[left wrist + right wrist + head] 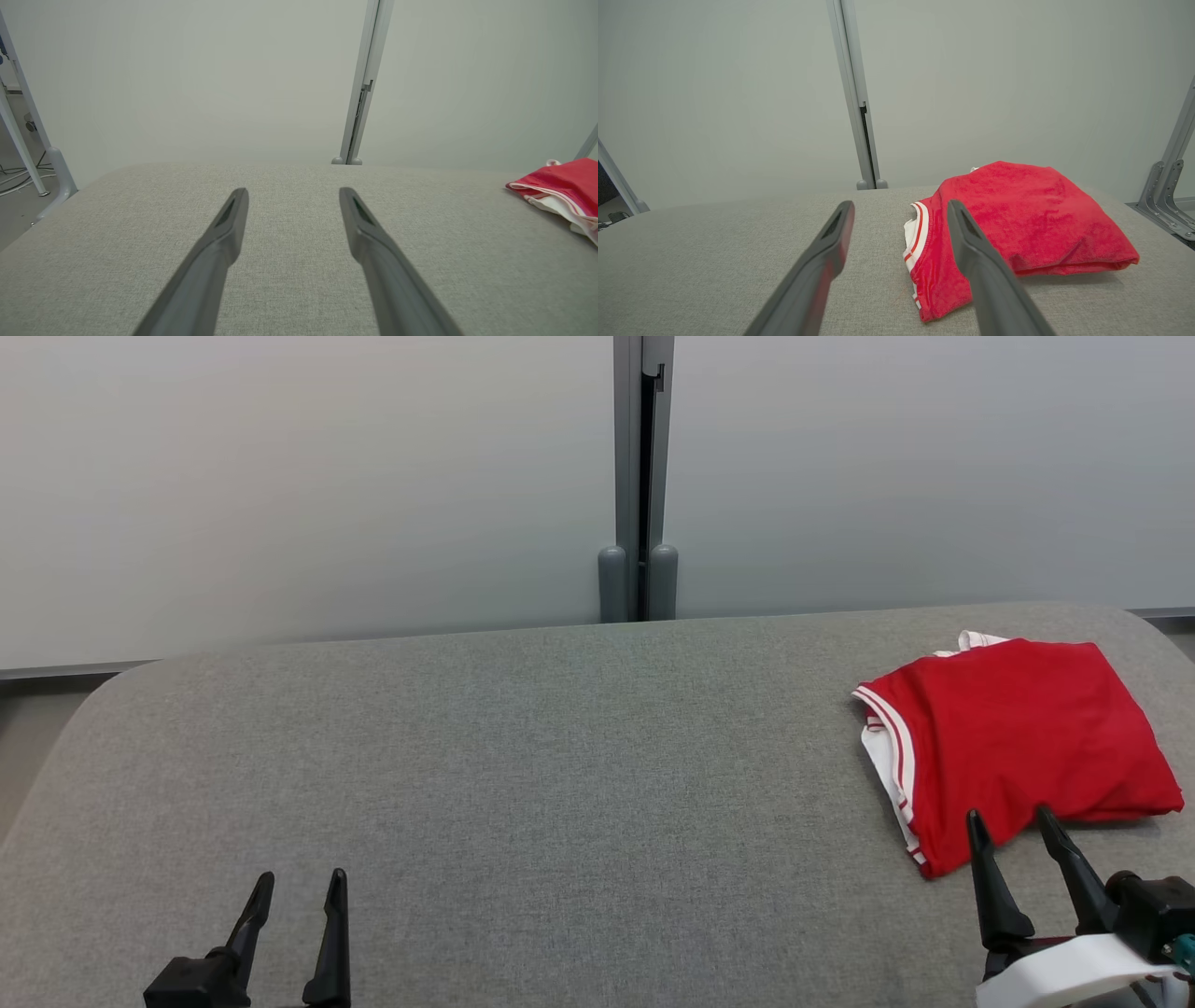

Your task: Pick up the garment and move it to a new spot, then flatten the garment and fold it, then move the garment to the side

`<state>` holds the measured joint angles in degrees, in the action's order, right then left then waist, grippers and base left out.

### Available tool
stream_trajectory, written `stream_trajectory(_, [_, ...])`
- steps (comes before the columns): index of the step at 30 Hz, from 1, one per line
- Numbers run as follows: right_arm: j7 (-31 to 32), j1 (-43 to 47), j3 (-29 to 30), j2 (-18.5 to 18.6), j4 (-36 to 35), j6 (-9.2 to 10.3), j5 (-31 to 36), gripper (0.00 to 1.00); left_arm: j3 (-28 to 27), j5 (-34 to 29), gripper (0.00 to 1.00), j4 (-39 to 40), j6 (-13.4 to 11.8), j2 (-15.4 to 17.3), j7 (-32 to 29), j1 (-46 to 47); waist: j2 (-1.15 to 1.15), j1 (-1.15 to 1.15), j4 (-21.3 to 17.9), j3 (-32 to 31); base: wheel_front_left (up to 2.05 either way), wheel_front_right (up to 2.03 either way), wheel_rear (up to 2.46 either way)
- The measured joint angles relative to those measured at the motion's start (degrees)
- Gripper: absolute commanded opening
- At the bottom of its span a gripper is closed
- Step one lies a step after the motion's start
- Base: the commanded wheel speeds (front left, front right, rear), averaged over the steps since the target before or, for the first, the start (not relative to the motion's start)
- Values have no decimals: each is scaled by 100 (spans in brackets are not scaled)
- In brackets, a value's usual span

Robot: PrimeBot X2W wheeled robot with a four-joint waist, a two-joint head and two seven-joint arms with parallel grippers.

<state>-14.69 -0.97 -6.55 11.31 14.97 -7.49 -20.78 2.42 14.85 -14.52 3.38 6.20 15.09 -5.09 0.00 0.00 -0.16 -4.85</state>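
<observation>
Pale grey wall panels [280, 476] run across the back, w/ a grey vertical post [640, 476] at the join, two rounded feet at its base.

Bench [523, 756]: grey fabric top, rounded far corners, spans the whole head view.

Garment [1018, 737]: red, white trim w/ thin red stripes along its left edge. Lies folded in a rough rectangle, several layers, at the far right of the bench near the right edge. A bit of white pokes out at its far corner. Flat on the bench, nothing on top of it.

Right gripper [1008, 812]: lower right, fingers spread wide, holding nothing. Tips line up with the garment's near edge in the head view; they're well above the bench, not touching the cloth. In the right wrist view the right-hand finger overlaps the red fabric, the other is over bare bench, striped trim showing btwn them.

Left gripper [302, 875]: lower left, fingers apart approx. as wide, empty, over bare bench, well apart from the garment.
</observation>
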Motion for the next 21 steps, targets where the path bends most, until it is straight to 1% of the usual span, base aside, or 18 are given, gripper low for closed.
stream_trajectory(10, [-15,-133,-74,-57,167,0,-41,100,-69,-77,100,-89,109,-53,-1,108,0,0,43,127,0,0,0])
stream_trajectory(21, [-21,-203,-71,-108,212,0,-63,100,-158,-125,100,-182,160,-118,-1,181,0,0,38,231,0,0,0])
